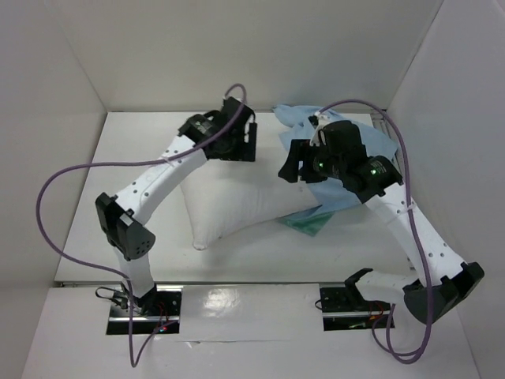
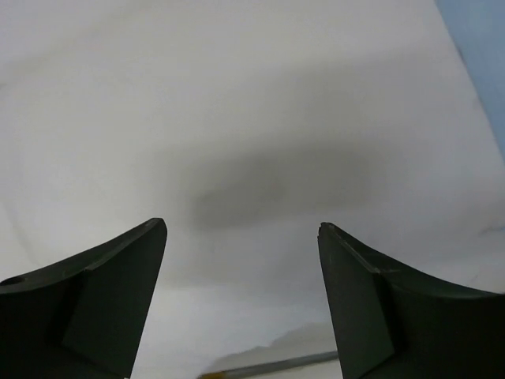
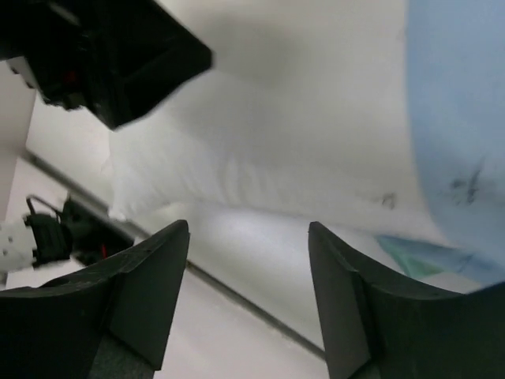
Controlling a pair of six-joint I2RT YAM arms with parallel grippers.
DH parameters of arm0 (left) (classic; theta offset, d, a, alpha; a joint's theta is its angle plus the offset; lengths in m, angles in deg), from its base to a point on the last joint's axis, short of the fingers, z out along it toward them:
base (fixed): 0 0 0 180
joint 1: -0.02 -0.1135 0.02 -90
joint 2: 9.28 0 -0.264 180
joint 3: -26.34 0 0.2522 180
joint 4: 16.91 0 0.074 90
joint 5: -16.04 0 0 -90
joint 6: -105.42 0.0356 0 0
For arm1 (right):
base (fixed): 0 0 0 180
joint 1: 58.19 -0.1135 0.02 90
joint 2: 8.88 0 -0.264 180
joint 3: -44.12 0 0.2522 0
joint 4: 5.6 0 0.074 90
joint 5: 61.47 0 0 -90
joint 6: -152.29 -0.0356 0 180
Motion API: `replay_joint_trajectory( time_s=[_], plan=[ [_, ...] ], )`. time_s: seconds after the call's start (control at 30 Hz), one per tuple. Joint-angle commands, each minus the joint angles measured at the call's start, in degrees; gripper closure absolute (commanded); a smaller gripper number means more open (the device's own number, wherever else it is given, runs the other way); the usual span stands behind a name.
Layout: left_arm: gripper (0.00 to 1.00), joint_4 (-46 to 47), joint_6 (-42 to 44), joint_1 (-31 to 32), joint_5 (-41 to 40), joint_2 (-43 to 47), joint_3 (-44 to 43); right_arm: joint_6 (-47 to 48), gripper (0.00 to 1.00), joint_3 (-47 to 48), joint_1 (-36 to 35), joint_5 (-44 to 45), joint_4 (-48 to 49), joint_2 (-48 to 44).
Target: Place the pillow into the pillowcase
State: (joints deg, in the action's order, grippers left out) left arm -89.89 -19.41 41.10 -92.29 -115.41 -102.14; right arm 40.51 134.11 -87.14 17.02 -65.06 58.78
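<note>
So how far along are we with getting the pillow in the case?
Early. Done: the pillow lies with its right end at the edge of the blue pillowcase; whether any of it is inside, I cannot tell. In hand: nothing, since the left gripper and right gripper are both open over the fabric. Left: nearly the whole pillow is outside.

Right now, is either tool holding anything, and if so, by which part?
Nothing is held. The left tool and the right tool both stand open, with nothing in either gap; the pillow lies ungripped.
</note>
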Motion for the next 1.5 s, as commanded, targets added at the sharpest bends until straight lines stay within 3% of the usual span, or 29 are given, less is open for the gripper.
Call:
replay_joint_trajectory(
  time_s=[0.0, 0.03, 0.07, 0.13, 0.23, 0.27, 0.37, 0.4, 0.47, 0.57, 0.6, 0.77, 0.83, 0.87, 0.9, 0.93, 0.97, 1.03, 1.07, 1.1, 1.17, 1.27, 1.47],
  plan=[
    [0.09, 3.4, 4.93, -8.7, -4.0, 5.49, -1.3, -1.15, 0.29, 5.15, 0.74, 6.66, -2.56, 3.69],
    [0.09, 4.19, 5.47, -10.74, -3.48, 4.88, -1.3, -1.16, 0.17, 5.94, 0.74, 7.28, -2.56, 4.84],
    [0.09, 4.9, 6.87, -12.67, -1.73, 4.18, -1.3, -1.68, 0.13, 7.34, 0.74, 7.98, -2.56, 6.07],
    [0.08, 8.05, 7.4, -18.04, 1.69, 1.28, 0.36, -3.61, 0.06, 8.32, 0.03, 12.72, -1.94, 9.41],
    [0.08, 11.66, 7.93, -23.13, 7.05, -3.71, 1.51, -8.26, 0.05, 11.31, -0.49, 22.35, -4.83, 13.01],
    [0.1, 13.93, 7.93, -23.85, 10.73, -5.04, 2.12, -9.58, 0.09, 11.31, -0.49, 25.36, -6.41, 13.03],
    [0.2, 17.89, 7.41, -24.91, 14.88, -8.91, 3.97, -14.51, 0.5, 8.0, 3.18, 34.96, -9.14, 11.1],
    [0.24, 18.61, 7.41, -24.91, 16.03, -9.62, 4.5, -16.17, 0.7, 6.49, 6.59, 36.37, -9.15, 10.05],
    [0.36, 19.84, 7.41, -24.21, 19.19, -10.15, 6.94, -16.19, 0.88, 1.59, 12.65, 35.16, -7.32, 6.97],
    [0.49, 20.37, 7.93, -22.89, 19.82, -9.02, 12.64, -15.49, 0.99, -3.96, 16.37, 28.93, -1.62, 5.64],
    [0.59, 20.9, 7.93, -21.41, 19.82, -6.14, 14.76, -14.88, 1.0, -6.76, 16.99, 25.52, -0.03, 7.38],
    [0.59, 23.89, 5.04, -17.71, 21.84, 10.38, 35.55, -12.15, 1.0, -5.58, 15.77, 20.74, 7.54, 17.31],
    [0.59, 24.5, 3.37, -14.12, 23.59, 19.76, 40.86, -9.79, 0.96, 0.74, 15.77, 20.21, 8.78, 23.36],
    [0.59, 24.5, 2.67, -12.53, 24.21, 22.78, 43.15, -8.82, 0.89, 3.64, 15.77, 20.21, 8.78, 25.4],
    [0.59, 24.5, 1.88, -10.95, 25.87, 25.59, 47.09, -7.85, 0.76, 9.76, 15.77, 19.69, 8.78, 27.42],
    [0.58, 25.11, 1.09, -9.28, 26.84, 28.32, 48.78, -5.4, 0.42, 13.3, 15.77, 19.68, 8.08, 29.44],
    [0.55, 25.12, -0.23, -5.78, 28.07, 30.78, 50.1, -4.42, 0.3, 17.08, 15.24, 18.81, 7.12, 33.38],
    [0.34, 25.82, -0.24, -3.12, 30.72, 35.89, 51.52, -2.14, 0.12, 28.24, 14.71, 20.73, 2.73, 36.74],
    [0.24, 24.87, -0.24, -2.33, 30.72, 36.77, 51.52, -1.43, 0.11, 31.32, 14.71, 21.78, 1.23, 38.76],
    [0.07, 23.38, 0.72, -3.19, 29.59, 37.39, 48.91, -0.81, 0.11, 33.88, 13.93, 21.79, -0.43, 38.78],
    [0.0, 18.37, 1.95, -7.65, 21.72, 37.4, 46.0, 1.82, 0.03, 40.99, 12.61, 23.45, -3.59, 39.39],
    [0.0, 15.28, 1.26, -15.48, 17.98, 34.07, 43.62, 5.34, 0.01, 44.44, 7.79, 24.16, -7.21, 39.39],
    [0.04, 18.26, -4.97, -23.84, 15.96, 28.7, 45.19, 3.86, 0.01, 40.41, -12.77, 33.2, -10.12, 37.9]
  ],
)
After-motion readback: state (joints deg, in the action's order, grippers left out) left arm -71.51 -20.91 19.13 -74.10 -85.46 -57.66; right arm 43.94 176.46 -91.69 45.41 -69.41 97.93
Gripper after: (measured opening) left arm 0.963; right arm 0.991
